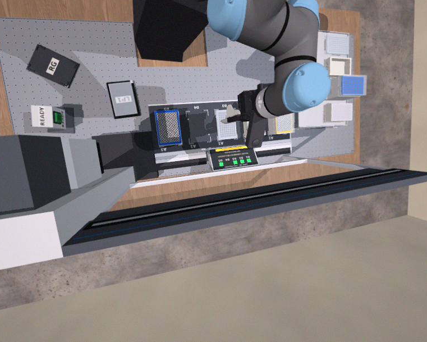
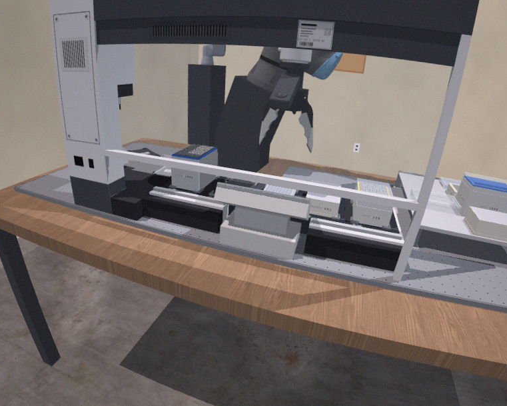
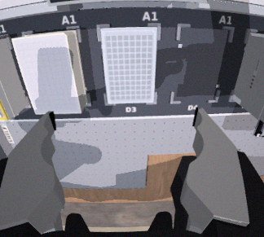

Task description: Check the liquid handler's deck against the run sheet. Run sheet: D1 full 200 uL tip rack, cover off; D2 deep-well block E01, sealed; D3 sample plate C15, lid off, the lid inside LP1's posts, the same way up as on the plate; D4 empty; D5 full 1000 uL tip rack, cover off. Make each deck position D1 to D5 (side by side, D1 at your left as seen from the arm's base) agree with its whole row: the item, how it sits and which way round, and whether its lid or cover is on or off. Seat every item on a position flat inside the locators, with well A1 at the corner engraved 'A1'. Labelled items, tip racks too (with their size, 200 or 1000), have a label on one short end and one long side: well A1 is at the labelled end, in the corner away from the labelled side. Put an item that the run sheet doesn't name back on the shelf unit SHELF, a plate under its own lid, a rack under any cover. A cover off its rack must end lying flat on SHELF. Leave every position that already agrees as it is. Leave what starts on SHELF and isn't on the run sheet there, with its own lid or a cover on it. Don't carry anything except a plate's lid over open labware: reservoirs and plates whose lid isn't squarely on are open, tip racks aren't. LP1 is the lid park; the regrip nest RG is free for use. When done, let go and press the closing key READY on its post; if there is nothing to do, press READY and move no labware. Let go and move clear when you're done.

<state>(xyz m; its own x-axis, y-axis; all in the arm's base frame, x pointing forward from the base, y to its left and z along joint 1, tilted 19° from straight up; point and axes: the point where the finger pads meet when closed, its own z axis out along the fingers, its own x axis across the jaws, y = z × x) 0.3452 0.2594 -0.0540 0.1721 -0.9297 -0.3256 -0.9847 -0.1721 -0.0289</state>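
My gripper (image 2: 288,128) is open and empty, high above the deck's back edge between D2 and D3; its fingers frame the wrist view (image 3: 126,168). A white well plate (image 3: 129,64) (image 1: 226,128) sits inside the D3 locators; I cannot tell whether a lid is on it. A white flat-topped block (image 3: 49,71) sits at D2. D4 (image 3: 200,64) is bare. A blue-rimmed tip rack (image 1: 168,127) without a cover stands at D5. A yellow-rimmed tip rack (image 1: 284,123) without a cover stands at D1. The lid park LP1 (image 1: 123,98) shows its label.
SHELF (image 1: 335,80) at the right holds a clear plate (image 1: 336,43), a blue-topped rack (image 1: 352,84) and two white boxes. RG (image 1: 53,65) and the READY key (image 1: 57,117) are at the left. The handler's frame bar (image 2: 253,178) and display (image 1: 232,159) run along the deck's front.
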